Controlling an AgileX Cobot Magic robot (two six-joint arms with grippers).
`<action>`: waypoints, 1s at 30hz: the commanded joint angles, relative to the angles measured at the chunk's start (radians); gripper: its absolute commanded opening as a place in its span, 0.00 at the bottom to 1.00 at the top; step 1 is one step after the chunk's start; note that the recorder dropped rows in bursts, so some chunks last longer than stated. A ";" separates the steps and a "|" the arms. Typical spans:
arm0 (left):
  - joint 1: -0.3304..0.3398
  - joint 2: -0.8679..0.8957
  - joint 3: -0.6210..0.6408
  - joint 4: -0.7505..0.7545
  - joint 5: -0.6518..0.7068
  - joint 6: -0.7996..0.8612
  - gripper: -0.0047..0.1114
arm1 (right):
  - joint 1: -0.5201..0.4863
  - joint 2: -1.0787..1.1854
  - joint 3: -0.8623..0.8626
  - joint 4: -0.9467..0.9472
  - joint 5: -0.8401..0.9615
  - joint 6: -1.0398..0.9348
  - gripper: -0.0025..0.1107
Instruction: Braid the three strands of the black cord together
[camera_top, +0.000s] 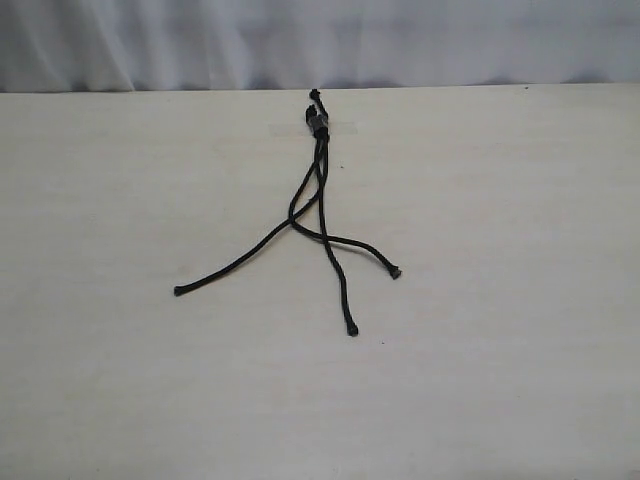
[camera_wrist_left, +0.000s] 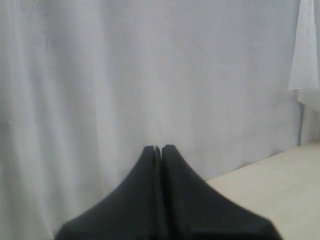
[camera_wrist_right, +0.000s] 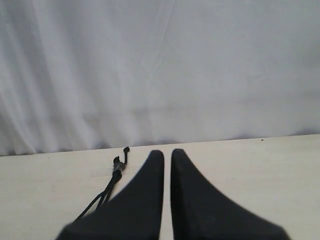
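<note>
The black cord (camera_top: 320, 125) lies on the table, its knotted end taped down near the far edge. From there the three strands cross loosely and fan toward me: one runs left (camera_top: 240, 258), one down the middle (camera_top: 338, 280), one right (camera_top: 362, 245). Neither gripper shows in the exterior view. In the left wrist view my left gripper (camera_wrist_left: 161, 148) is shut with nothing in it, facing the curtain. My right gripper (camera_wrist_right: 167, 152) stands open by a narrow gap, empty, above the table. The cord's knot (camera_wrist_right: 117, 167) lies beside one of its fingers, apart from it.
The pale table (camera_top: 500, 350) stretches wide around the cord. A white curtain (camera_top: 320, 40) hangs behind its far edge. A tiny dark speck (camera_top: 526, 88) sits at the back right.
</note>
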 joint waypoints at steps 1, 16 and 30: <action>0.015 -0.045 0.017 -0.003 0.010 0.034 0.04 | 0.002 -0.012 0.007 0.002 -0.013 0.002 0.06; 0.505 -0.531 0.408 -0.004 0.192 -0.064 0.04 | 0.002 -0.012 0.007 0.002 -0.014 0.002 0.06; 0.503 -0.573 0.408 0.416 0.354 -0.511 0.04 | 0.002 -0.012 0.007 0.002 -0.014 0.002 0.06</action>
